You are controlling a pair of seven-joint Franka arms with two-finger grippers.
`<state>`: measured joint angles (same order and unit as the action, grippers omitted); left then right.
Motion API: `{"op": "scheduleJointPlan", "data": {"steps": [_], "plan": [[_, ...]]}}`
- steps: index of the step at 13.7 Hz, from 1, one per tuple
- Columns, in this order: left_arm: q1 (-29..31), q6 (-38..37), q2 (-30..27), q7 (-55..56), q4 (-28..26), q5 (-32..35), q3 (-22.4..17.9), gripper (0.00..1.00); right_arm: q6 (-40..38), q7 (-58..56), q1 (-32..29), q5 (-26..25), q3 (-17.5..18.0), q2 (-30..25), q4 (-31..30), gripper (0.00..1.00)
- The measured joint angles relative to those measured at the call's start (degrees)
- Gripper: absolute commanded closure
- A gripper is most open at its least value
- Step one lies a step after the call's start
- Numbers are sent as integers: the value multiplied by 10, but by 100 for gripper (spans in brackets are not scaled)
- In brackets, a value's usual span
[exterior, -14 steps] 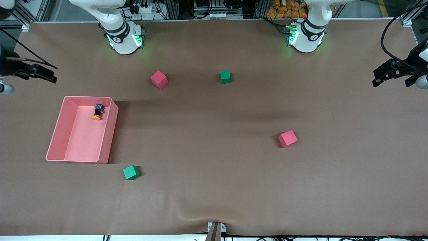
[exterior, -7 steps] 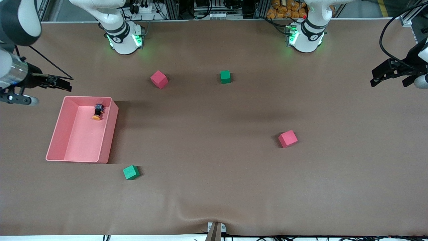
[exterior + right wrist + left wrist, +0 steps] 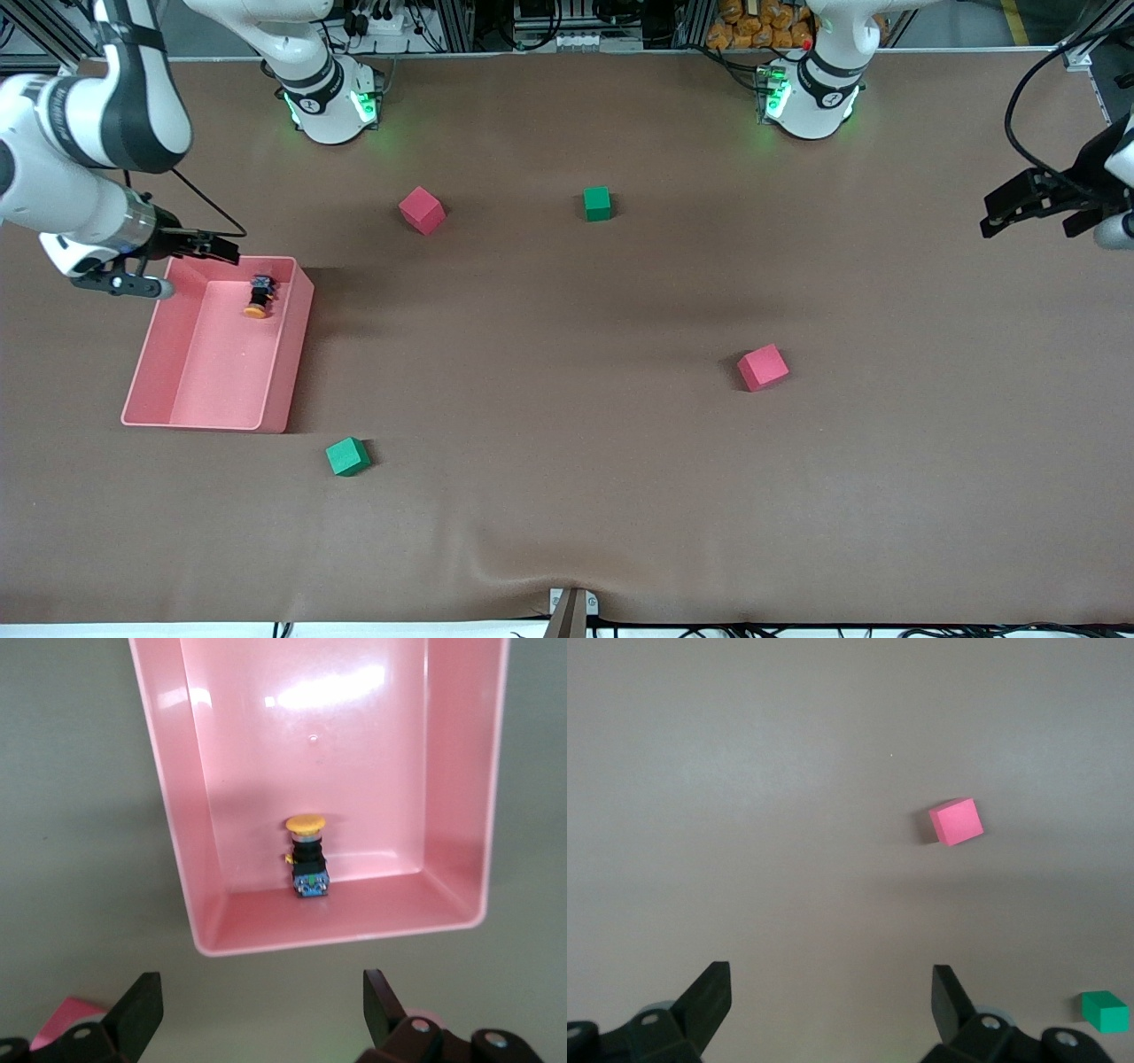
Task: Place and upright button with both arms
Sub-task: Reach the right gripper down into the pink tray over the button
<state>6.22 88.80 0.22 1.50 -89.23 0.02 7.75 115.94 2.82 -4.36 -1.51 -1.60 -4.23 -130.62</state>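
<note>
Right gripper (image 3: 257, 1014) fully spread, empty, over pink tray (image 3: 177, 815) edge near button (image 3: 306, 855); left gripper (image 3: 828, 1005) spread, empty

Left arm (image 3: 1107, 168) cut off by the picture's edge.

Glossy plastic on matt cloth

The pink rectangular plastic bin (image 3: 447, 771) shines smooth; the brown cloth-covered surface (image 3: 567, 443) looks matt, wrinkled near its edge; foam-like red cube (image 3: 763, 367) matt.

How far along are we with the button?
Nothing is done yet: the button lies on its side in the pink bin. The right gripper, open, is over the bin's rim near it. The left gripper waits open at its table end. Picking, placing and uprighting remain.
</note>
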Motion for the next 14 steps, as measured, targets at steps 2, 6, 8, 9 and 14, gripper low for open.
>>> {"op": "scheduleJointPlan", "data": {"steps": [2, 6, 8, 9, 14], "plan": [[1, 1, 8, 0, 0, 0, 0, 0, 56, -11, 0, 0, 0, 13, -35, 0], [1, 1, 9, 0, 1, 0, 0, 0, 127, -28, -4, 0, 0, 55, -59, 0], [1, 1, 9, 0, 1, 0, 0, 0, 166, -54, -8, 0, 0, 79, -60, 0], [1, 1, 9, 0, 1, 0, 0, 0, 183, -69, -16, 0, 0, 93, -61, 0], [1, 1, 9, 0, 2, 0, 0, 0, 263, -97, -36, 0, -1, 124, -94, 0]]}}
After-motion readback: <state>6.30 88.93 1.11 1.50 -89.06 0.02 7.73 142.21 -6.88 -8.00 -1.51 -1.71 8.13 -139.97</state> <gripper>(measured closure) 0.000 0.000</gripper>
